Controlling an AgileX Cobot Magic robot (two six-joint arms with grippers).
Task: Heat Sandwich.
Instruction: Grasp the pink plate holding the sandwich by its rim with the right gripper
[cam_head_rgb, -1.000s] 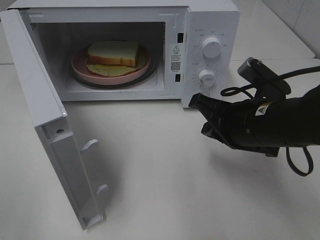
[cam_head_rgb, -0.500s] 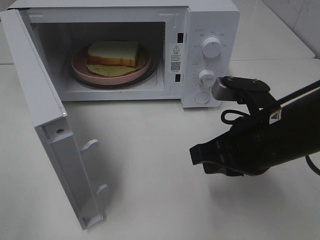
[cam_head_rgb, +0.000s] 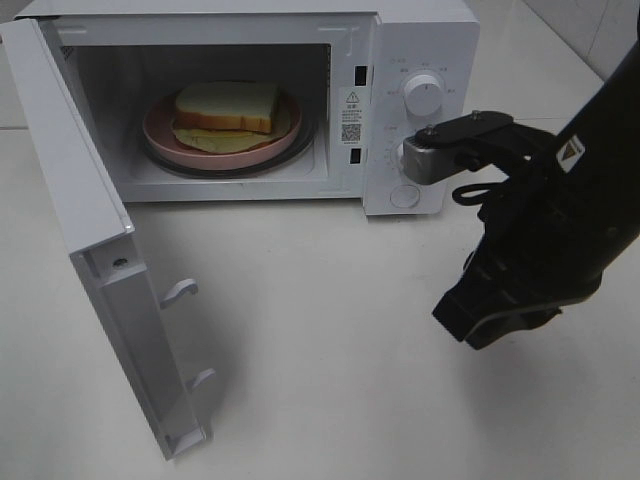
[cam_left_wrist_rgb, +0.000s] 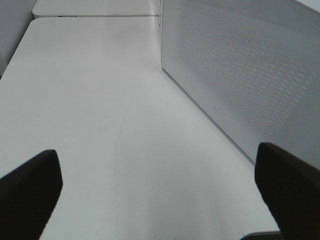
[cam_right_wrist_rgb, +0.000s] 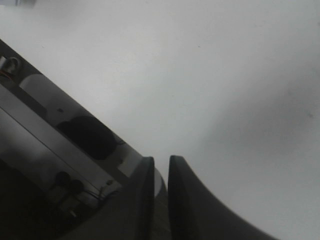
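1. Barely parted, the right claw (cam_right_wrist_rgb: 161, 161) hangs over the worktop (cam_head_rgb: 300, 380). Its two dark fingers (cam_right_wrist_rgb: 187, 200) are separated by only a thin slit, and nothing sits between them.
2. From the high camera, that arm stands on the right, in front of the control side of the white microwave (cam_head_rgb: 420, 35). The claw end points down and to the left, above bare worktop and clear of the oven.
3. Its wrist camera (cam_head_rgb: 450, 145) juts out in front of the control panel and covers the lower part of it. The upper dial (cam_head_rgb: 424, 93) shows plainly above it.
4. Across on the other side, the left claw (cam_left_wrist_rgb: 160, 200) is released. Its two black fingertips (cam_left_wrist_rgb: 30, 190) stand wide apart with only pale worktop between them, and they hold nothing.
5. Its wrist view shows it low over the worktop, beside the microwave's perforated white wall (cam_left_wrist_rgb: 250, 75). The high camera does not catch this claw.
6. Inside the oven, the sandwich (cam_head_rgb: 228, 105) lies on a round pink plate (cam_head_rgb: 160, 135) roughly in the middle of the cavity. A pale leafy filling pokes out under the bread at the front.
7. On the left, the door (cam_head_rgb: 70, 200) is swung wide open. Two white latch hooks (cam_head_rgb: 178, 290) stick out from its inner edge.
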